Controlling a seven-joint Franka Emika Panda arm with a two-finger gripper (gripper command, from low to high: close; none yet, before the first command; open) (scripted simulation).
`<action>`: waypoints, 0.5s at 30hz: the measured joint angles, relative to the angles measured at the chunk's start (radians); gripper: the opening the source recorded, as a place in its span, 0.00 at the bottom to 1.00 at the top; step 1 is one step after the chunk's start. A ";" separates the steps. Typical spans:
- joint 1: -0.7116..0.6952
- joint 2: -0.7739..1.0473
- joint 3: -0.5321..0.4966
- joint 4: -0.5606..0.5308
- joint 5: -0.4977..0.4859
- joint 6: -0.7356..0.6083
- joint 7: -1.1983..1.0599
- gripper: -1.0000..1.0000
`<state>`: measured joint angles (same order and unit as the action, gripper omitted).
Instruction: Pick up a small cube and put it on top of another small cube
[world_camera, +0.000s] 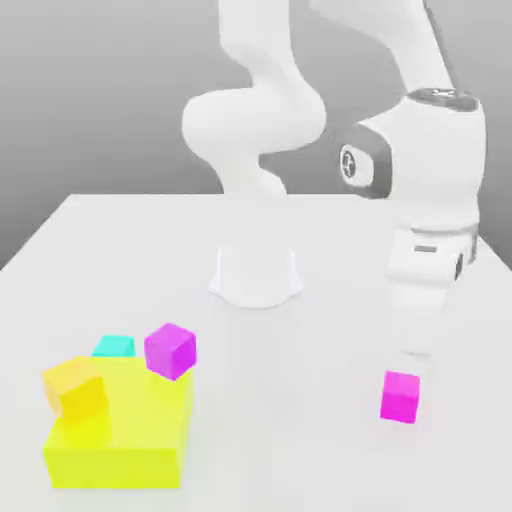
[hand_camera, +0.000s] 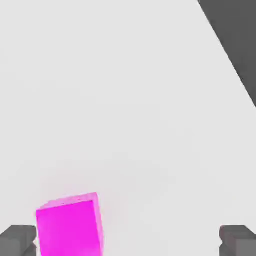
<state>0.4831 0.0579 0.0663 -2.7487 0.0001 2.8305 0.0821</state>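
Note:
The small hot-pink cube (world_camera: 400, 397) rests on the white table toward the exterior view's right. My gripper (world_camera: 412, 345) hangs just above and slightly behind it, pointing down. In the hand view the cube (hand_camera: 70, 226) lies between the two dark fingertips (hand_camera: 17, 241), close to one of them and far from the other. The gripper (hand_camera: 128, 242) is open and nothing is held. A more violet-purple small cube (world_camera: 170, 350) sits tilted on the back edge of the big yellow block (world_camera: 120, 440) at the exterior view's left.
A small yellow cube (world_camera: 75, 388) lies on the big block's left corner, and a cyan cube (world_camera: 114, 346) sits behind it. The arm's white base (world_camera: 255, 275) stands mid-table. The table's edge (hand_camera: 227, 55) runs not far from the pink cube.

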 joint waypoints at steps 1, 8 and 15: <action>0.004 0.036 -0.004 -0.003 -0.017 0.026 0.000 0.50; 0.038 0.246 -0.045 0.028 -0.059 0.195 0.021 0.00; 0.036 0.226 -0.043 0.024 -0.062 0.177 0.022 0.00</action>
<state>0.5188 0.2842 0.0233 -2.7248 -0.0617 3.0079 0.1046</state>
